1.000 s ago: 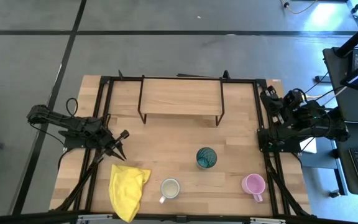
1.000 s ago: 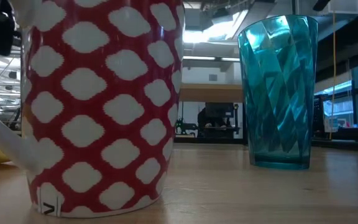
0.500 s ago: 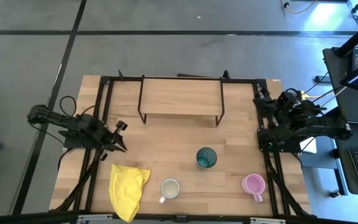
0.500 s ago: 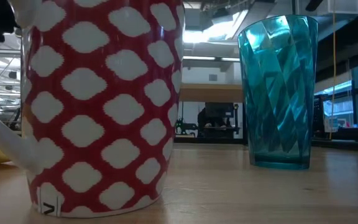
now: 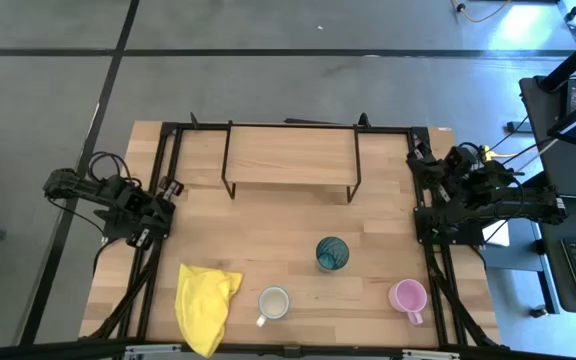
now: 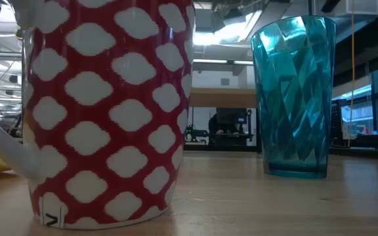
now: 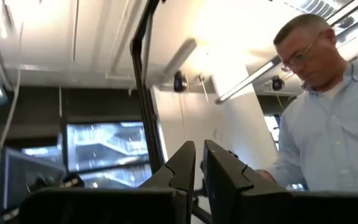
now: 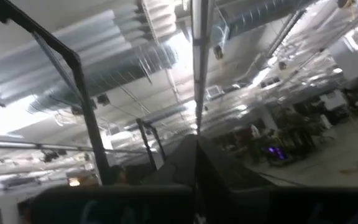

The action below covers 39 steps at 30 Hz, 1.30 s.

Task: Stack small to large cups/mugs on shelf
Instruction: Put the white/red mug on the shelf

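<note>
Near the table's front edge stand three cups. A mug, cream inside (image 5: 273,302), shows red with white patches in the low view (image 6: 104,111). The teal handleless cup (image 5: 332,253) (image 6: 293,98) stands to the right of it. The pink mug (image 5: 407,296) is farther right. The shelf (image 5: 290,158), a wood board on a black wire frame, stands at the table's far side with nothing on it. My left gripper (image 5: 168,188) (image 7: 198,165) is folded back at the left edge, shut, pointing up. My right gripper (image 5: 420,160) (image 8: 196,152) is shut at the right edge, also tilted up.
A yellow cloth (image 5: 206,300) lies crumpled at the front left, beside the cream mug. Black frame bars (image 5: 168,150) run along both table sides. A person in a light blue shirt (image 7: 328,118) shows in the left wrist view, beyond the table.
My left gripper has drawn back from above the table near the yellow cloth toward the left edge and risen, tipping from roughly level to pointing upward. The cups and the cloth have stayed where they were.
</note>
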Available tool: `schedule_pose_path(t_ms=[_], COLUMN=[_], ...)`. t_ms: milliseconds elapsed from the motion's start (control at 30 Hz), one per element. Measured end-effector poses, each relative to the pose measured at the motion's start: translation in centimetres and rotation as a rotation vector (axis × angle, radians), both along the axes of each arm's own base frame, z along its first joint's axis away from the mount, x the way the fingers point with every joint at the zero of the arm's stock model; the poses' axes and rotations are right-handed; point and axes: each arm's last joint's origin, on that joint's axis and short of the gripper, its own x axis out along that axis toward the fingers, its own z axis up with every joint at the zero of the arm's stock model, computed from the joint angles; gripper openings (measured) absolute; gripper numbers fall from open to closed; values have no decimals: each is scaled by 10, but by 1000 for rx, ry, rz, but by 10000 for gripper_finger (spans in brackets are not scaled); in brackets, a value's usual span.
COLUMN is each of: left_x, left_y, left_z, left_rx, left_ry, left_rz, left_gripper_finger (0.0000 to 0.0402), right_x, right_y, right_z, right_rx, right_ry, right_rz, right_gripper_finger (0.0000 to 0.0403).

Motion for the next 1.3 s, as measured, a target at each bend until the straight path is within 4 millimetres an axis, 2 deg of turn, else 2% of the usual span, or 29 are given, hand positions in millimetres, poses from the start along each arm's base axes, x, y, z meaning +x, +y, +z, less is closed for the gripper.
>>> schedule_pose_path(t_ms=[167, 233, 333, 433, 500, 633, 800, 1000, 1133, 1300], left_x=[-9, -6, 6, 14, 14, 8, 3, 25, 48, 66], left_y=[3, 5, 8, 7, 7, 7, 5, -3, -11, -18], left_z=[9, 9, 1, -3, 3, 26, 55, 85, 110, 138], left_rx=[-89, -252, -484, -573, -609, -564, -486, -418, -302, -190], left_ry=[-92, -6, 231, 425, 471, 456, 496, 835, 990, 1044], left_rz=[-39, -63, -43, -42, -71, -125, -177, -159, -202, -239], left_gripper_finger=[27, 27, 27, 27, 27, 27, 27, 27, 27, 27], right_x=[9, 18, 33, 43, 46, 51, 60, 91, 111, 126], right_y=[6, 6, 6, 6, 5, 4, 4, 12, 17, 15], right_z=[22, 35, 58, 83, 99, 121, 133, 119, 120, 130], right_rx=[-161, -205, -279, -338, -340, -332, -272, -318, -408, -471], right_ry=[12, 91, 250, 412, 540, 785, 1037, 1385, 1448, 1440], right_rz=[132, 138, 119, 100, 85, 108, 159, 257, 293, 219], right_gripper_finger=[13, 13, 13, 13, 13, 13, 13, 13, 13, 13])
